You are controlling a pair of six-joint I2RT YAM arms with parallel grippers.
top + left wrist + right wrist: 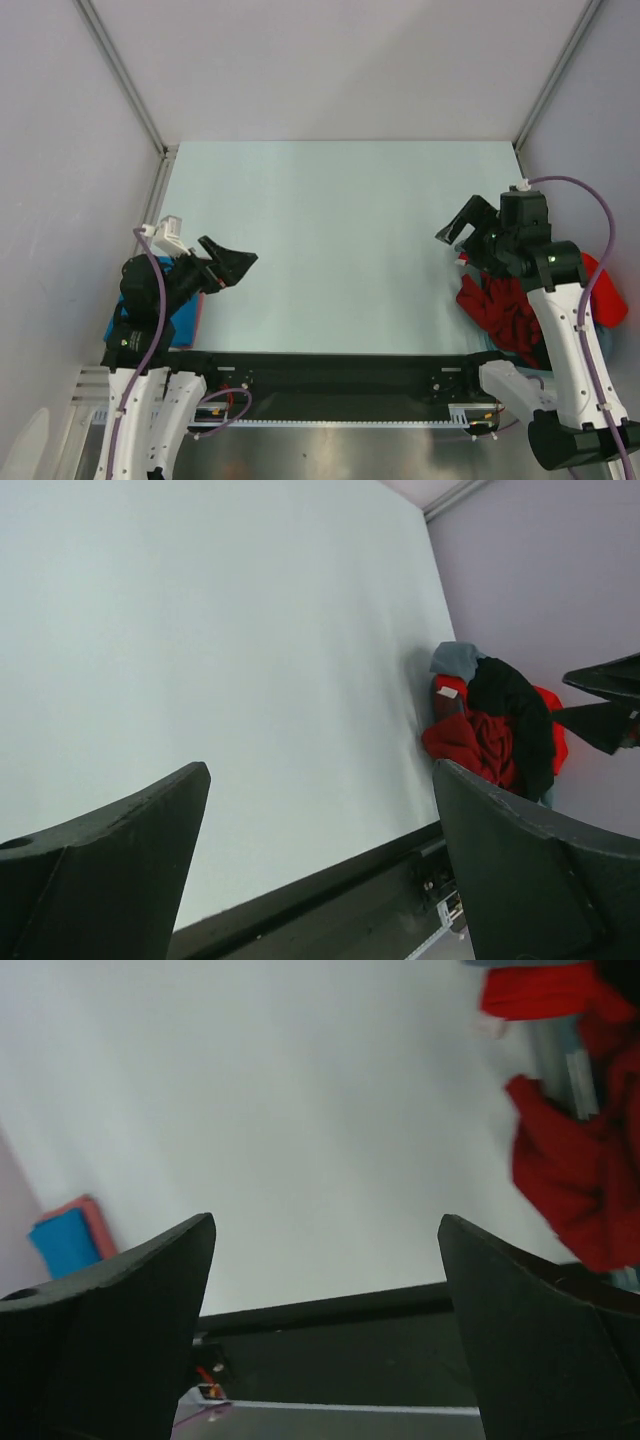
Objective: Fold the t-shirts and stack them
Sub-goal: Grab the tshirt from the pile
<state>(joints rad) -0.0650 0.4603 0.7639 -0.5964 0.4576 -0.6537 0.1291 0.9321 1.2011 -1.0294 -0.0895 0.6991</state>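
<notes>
T-shirts (497, 305): crumpled heap at the right edge of the table (340, 230), with dark red, bright red, black and grey-blue cloth tangled, none folded. Blue shirt (62, 1243) lies flat at the table's left edge. Left gripper (238, 263) and right gripper (455, 236) are over the table, jaws wide, holding nothing.

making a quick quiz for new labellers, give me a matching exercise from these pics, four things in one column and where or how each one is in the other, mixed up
Things:
1 blue t-shirt
2 black t-shirt
3 pale grey-blue t-shirt
4 left tool

Places or states:
A draped over the red shirts in the right-hand pile
B open, above bare table
C at the table's left edge, beside the left arm
D far end of the right-hand pile

Pairs: 1-C, 2-A, 3-D, 4-B
</notes>
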